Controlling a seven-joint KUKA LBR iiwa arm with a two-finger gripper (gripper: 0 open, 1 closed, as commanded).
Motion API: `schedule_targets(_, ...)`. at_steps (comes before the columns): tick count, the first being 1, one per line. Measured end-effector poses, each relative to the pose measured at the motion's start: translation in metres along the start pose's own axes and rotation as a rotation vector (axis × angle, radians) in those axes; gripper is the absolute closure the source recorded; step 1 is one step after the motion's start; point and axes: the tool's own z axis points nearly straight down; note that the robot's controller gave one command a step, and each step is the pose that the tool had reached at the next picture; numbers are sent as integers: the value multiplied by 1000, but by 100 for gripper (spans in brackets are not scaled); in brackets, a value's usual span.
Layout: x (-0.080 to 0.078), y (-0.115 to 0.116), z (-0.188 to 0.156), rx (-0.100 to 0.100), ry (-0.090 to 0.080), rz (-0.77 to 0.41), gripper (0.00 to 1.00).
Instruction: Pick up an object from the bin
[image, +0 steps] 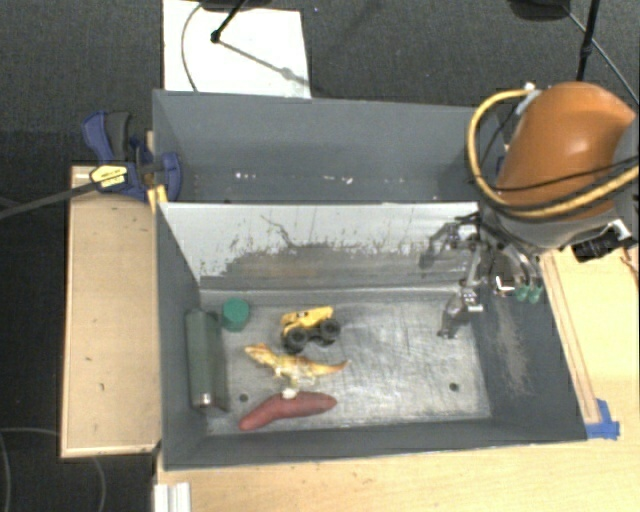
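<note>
Observed: the two-finger metal claw (455, 320) hangs low inside the grey metal bin (410, 375), close to the wall on the arm's side, over bare floor. It touches no object and carries nothing visible. Whether it stands apart or together cannot be told from here.

All stock lies well apart from the claw, across the floor towards the opposite wall. Nearest to the claw is a small yellow toy truck with black wheels (308, 328). Just beyond and below the truck lies a yellow plastic lizard figure (295, 365), with a red sausage-shaped piece (288, 408) further off towards the near wall. Farthest from the claw are a small green round cap (235, 315) and a dark grey cylinder (203, 360) lying along the far side wall.

Assessment: the approach is not yet made. To do it well, the claw should travel across to one separate object, the truck being the closest candidate, centre over it, and descend without nudging the lizard, which lies just beside it
</note>
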Motion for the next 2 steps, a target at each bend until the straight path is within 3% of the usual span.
schedule_targets(1, -1, 0, -5, 0, -9, 0, 0)
schedule_targets(2, -20, 80, 144, -1, -4, 41, 100)
